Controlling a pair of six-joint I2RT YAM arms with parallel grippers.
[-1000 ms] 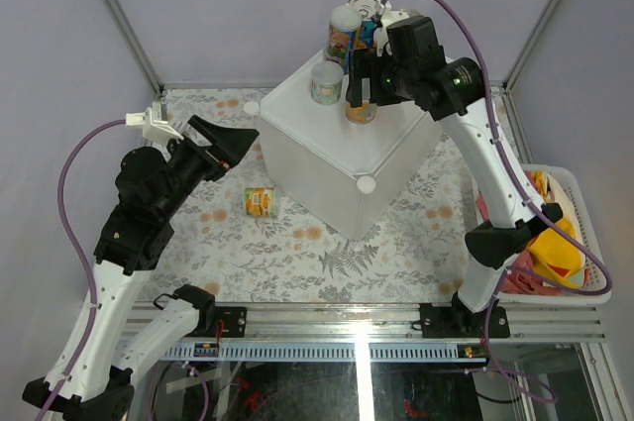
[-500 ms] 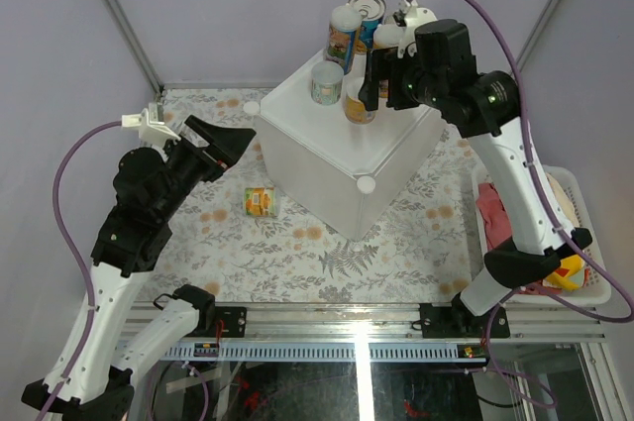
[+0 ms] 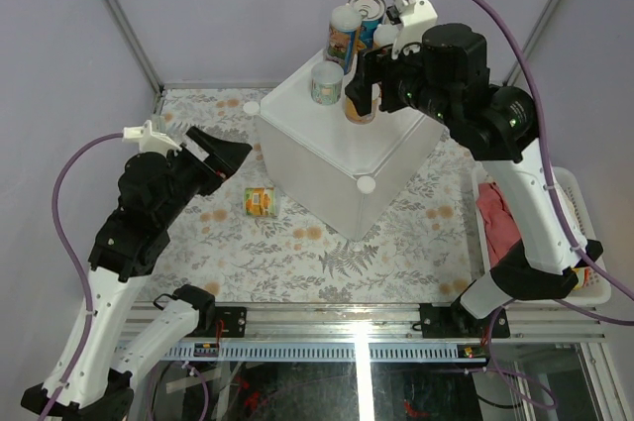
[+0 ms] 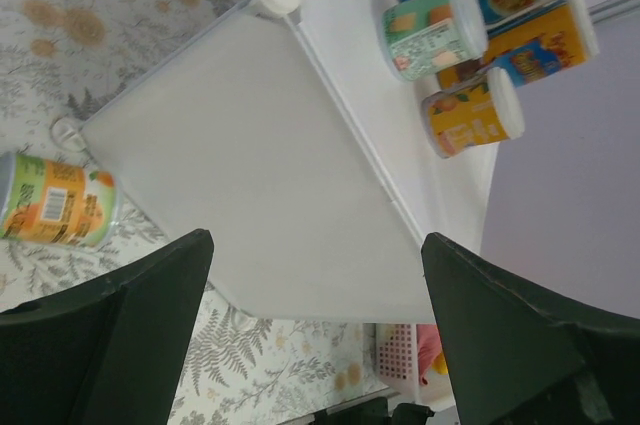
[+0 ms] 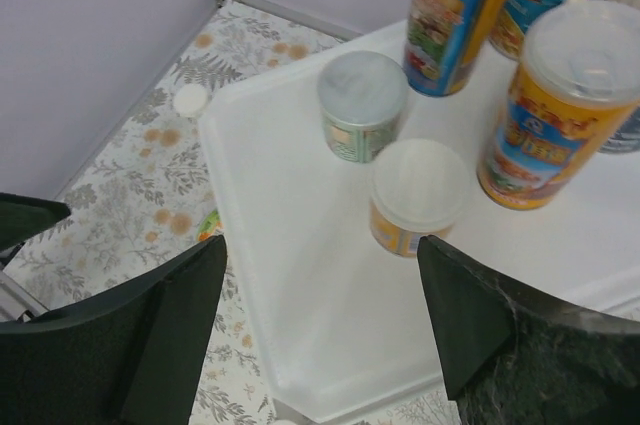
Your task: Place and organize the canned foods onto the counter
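The left fingers (image 4: 120,345) and right fingers (image 5: 150,335) are spread wide, empty. Several cans (image 5: 362,117) are stood on the white box (image 5: 290,275); one orange can (image 4: 55,213) is laid on the floral tabletop (image 4: 120,5).

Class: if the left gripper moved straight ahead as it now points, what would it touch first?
The left gripper would probably meet the counter first, on its side wall; the lying orange can sits aside.
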